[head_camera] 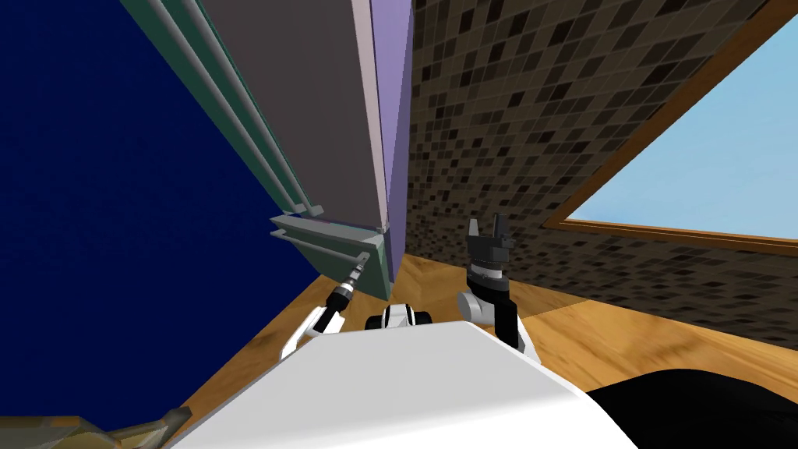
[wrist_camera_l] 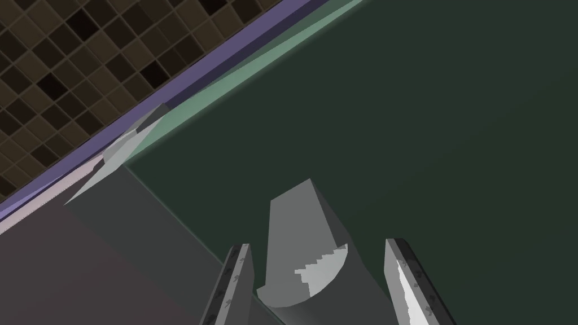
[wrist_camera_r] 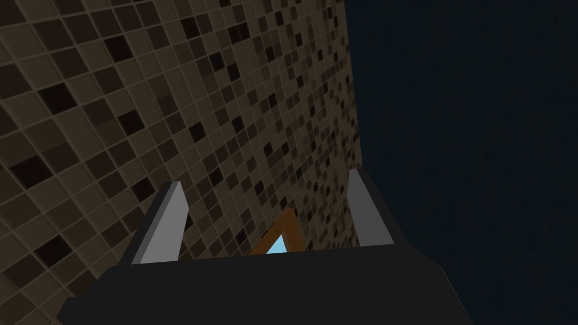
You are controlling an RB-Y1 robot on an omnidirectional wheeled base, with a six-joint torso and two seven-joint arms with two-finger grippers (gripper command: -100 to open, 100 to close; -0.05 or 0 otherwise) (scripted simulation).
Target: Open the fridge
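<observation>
The fridge stands tall just ahead of me, with a grey-brown side and grey-green door fronts. A grey bar handle runs along the lower door. My left gripper is at the near end of it. In the left wrist view that handle end sits between the two fingers of my left gripper, which stand open around it. My right gripper is raised to the fridge's right, before the tiled wall. It stands open with nothing in it.
A brown mosaic-tiled wall runs behind and to the right of the fridge, with a wood-framed window. A dark blue wall lies on the left. The floor is wooden. A black area sits at lower right.
</observation>
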